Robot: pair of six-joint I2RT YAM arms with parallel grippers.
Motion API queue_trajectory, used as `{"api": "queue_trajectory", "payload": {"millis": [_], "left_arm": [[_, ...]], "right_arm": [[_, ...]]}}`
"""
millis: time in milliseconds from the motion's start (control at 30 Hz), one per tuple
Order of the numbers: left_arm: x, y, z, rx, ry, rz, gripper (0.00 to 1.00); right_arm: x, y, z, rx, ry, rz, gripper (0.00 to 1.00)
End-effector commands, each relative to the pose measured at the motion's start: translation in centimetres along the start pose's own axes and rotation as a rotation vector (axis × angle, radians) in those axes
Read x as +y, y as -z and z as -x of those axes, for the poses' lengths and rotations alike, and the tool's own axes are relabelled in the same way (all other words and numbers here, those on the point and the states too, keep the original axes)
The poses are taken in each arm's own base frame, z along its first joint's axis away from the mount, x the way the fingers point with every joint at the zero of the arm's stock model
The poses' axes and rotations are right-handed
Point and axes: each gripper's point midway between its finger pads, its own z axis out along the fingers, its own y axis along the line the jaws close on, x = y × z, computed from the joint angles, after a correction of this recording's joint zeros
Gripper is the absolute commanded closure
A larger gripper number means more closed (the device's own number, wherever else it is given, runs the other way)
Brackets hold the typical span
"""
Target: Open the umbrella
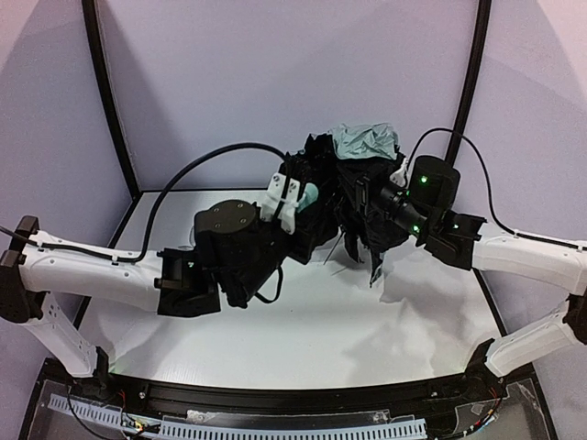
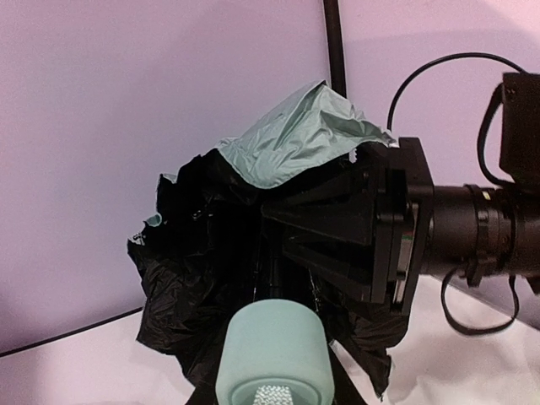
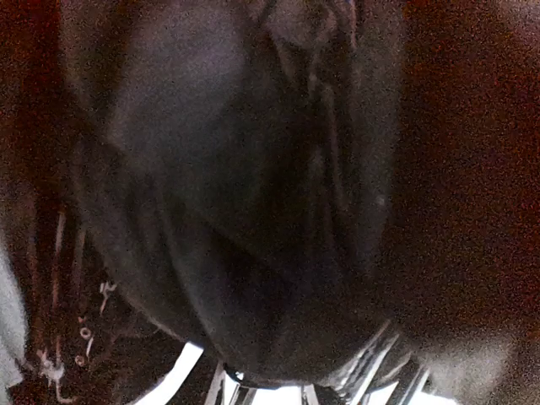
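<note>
left wrist: left tool (image 1: 298, 194) grips crumpled umbrella (image 2: 291, 143).

I see a white desk (image 1: 303, 339) under soft, even light, with dim shadows near its middle. Behind it stands a pale lilac wall (image 1: 275, 82), with matching panels on both sides. Two thin black poles (image 1: 103, 92) rise at the back. A black rail (image 1: 303, 396) lines the near edge.

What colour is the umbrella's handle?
Pale mint green: the folding umbrella's small rounded handle, clearest in the left wrist view.
</note>
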Motion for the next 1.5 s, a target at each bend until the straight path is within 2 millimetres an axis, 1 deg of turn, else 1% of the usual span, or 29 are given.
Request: {"api": "queue_trajectory", "payload": {"millis": [0,100,167,233,300,333,433,533,633,700,733,767,800,900,1067,1133,1167,1233,1267,1300,1333,1367,1400,1433,1467], "left_arm": [[1.0,2.0,3.4,-0.099,0.088,-0.059,0.99],[0.1,2.5,2.7,-0.092,0.095,-0.128,0.99],[-0.3,2.6,2.5,-0.089,0.087,-0.150,0.99],[-0.6,2.5,2.3,-0.079,0.079,-0.160,0.99],[-1.0,2.5,1.9,-0.066,0.079,-0.176,0.99],[-1.4,2.7,1.7,-0.061,0.079,-0.189,0.99],[-2.4,3.7,0.5,-0.027,0.084,-0.211,0.99],[-3.0,5.2,-1.2,0.015,0.110,-0.217,0.99],[-3.7,6.8,-3.5,0.087,0.200,-0.262,0.99],[-4.4,8.1,-4.4,0.120,0.266,-0.335,0.99],[-4.3,8.7,-4.2,0.127,0.319,-0.362,0.99],[-4.5,9.4,-4.4,0.137,0.332,-0.395,0.99],[-4.7,9.9,-5.4,0.172,0.341,-0.417,0.99],[-4.4,11.3,-6.7,0.243,0.388,-0.449,0.99],[-3.5,13.4,-10.2,0.367,0.433,-0.460,0.99],[-3.0,14.0,-11.5,0.401,0.456,-0.448,0.99],[-2.8,14.2,-11.9,0.407,0.466,-0.441,0.99],[-2.4,14.1,-12.1,0.408,0.479,-0.418,0.99],[-2.2,13.8,-12.2,0.405,0.477,-0.398,0.98],[-2.0,13.5,-12.0,0.398,0.475,-0.377,0.95],[-1.9,13.2,-11.7,0.394,0.469,-0.358,0.84],[-1.7,12.8,-11.1,0.382,0.466,-0.333,0.69],[-1.4,12.5,-11.1,0.385,0.450,-0.308,0.41],[-1.3,12.2,-10.8,0.385,0.439,-0.289,0.17],[-1.0,12.0,-10.6,0.394,0.423,-0.262,0.07]], "right_arm": [[1.1,-1.0,0.4,0.035,-0.078,0.063,0.75],[1.7,-1.5,0.8,0.052,-0.098,0.099,0.76],[2.3,-1.6,0.4,0.081,-0.082,0.107,0.80],[2.4,-1.5,0.6,0.074,-0.079,0.112,0.87],[2.8,-1.3,1.8,0.022,-0.065,0.132,0.96],[3.2,-1.0,3.0,-0.027,-0.044,0.135,1.00],[4.3,-0.1,6.5,-0.161,0.055,0.119,1.00],[5.7,1.5,10.7,-0.328,0.148,0.091,1.00],[6.7,3.4,15.2,-0.518,0.220,0.047,1.00],[6.9,4.6,18.1,-0.628,0.242,0.008,1.00],[7.2,5.0,19.3,-0.672,0.246,0.000,1.00],[7.3,5.5,20.6,-0.715,0.260,-0.012,1.00],[7.5,5.9,21.8,-0.752,0.268,-0.023,1.00],[7.5,6.5,24.9,-0.831,0.284,-0.061,1.00],[7.2,7.4,29.2,-0.919,0.322,-0.134,1.00],[7.1,7.2,30.0,-0.906,0.330,-0.114,1.00],[7.3,6.8,29.9,-0.878,0.348,-0.092,1.00],[8.6,5.8,28.9,-0.803,0.420,-0.024,1.00],[8.7,5.2,28.0,-0.750,0.441,0.011,1.00],[9.1,4.6,26.9,-0.689,0.455,0.056,1.00],[9.2,4.2,25.9,-0.636,0.466,0.094,1.00],[9.3,3.8,25.0,-0.586,0.475,0.130,1.00],[9.6,3.6,24.1,-0.547,0.490,0.166,1.00],[9.9,3.5,23.1,-0.505,0.511,0.197,1.00],[10.0,3.3,22.3,-0.466,0.528,0.215,1.00]]}}
